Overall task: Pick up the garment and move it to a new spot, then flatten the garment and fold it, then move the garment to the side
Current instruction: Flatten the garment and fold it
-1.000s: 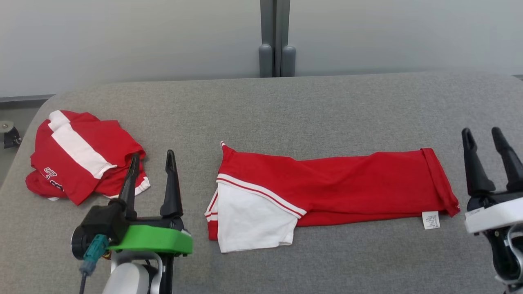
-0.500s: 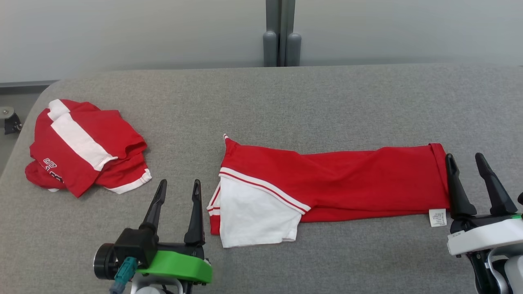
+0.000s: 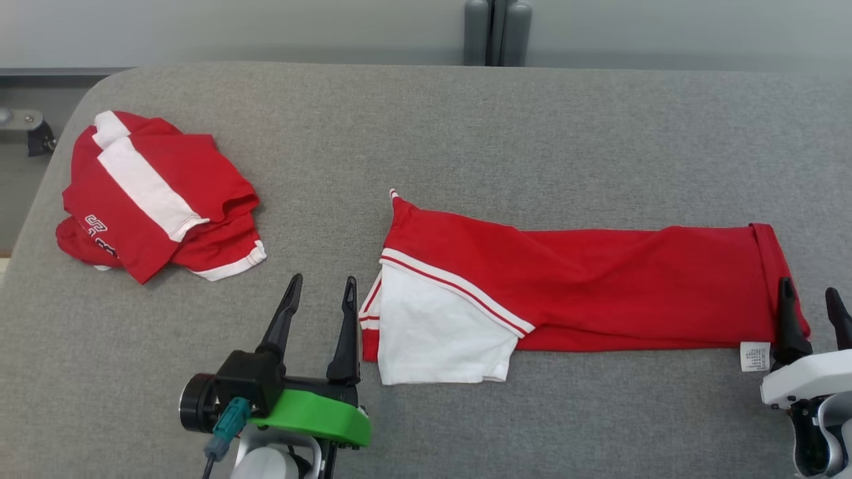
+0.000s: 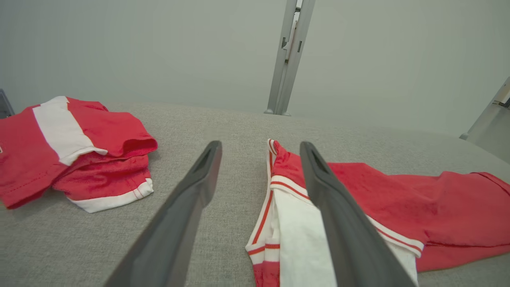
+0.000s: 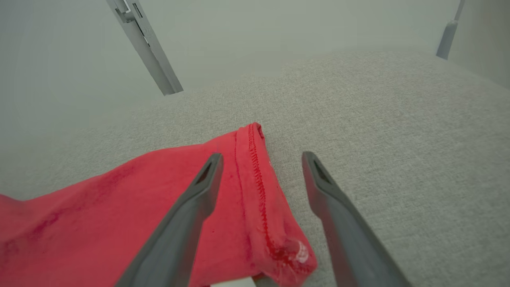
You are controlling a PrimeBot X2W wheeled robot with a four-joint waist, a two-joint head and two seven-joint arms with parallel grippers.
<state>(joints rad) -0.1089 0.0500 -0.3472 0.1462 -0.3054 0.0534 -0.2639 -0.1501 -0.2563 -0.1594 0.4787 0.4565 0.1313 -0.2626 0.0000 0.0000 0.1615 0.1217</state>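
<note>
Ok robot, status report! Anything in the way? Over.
Left tool open by long red shirt, sleeve end. Right tool open over hem end. Shirt flat, unheld. Second shirt piled far left, apart.

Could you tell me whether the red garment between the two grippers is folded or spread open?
Folded: the red garment lies as a long narrow band, with a white panel doubled over its left end.

The garment (image 3: 599,286) is made of soft, matt knit cloth. The table (image 3: 466,133) is covered in coarse grey woven fabric. The fingers (image 4: 338,223) are finished in matt dark plastic.
</note>
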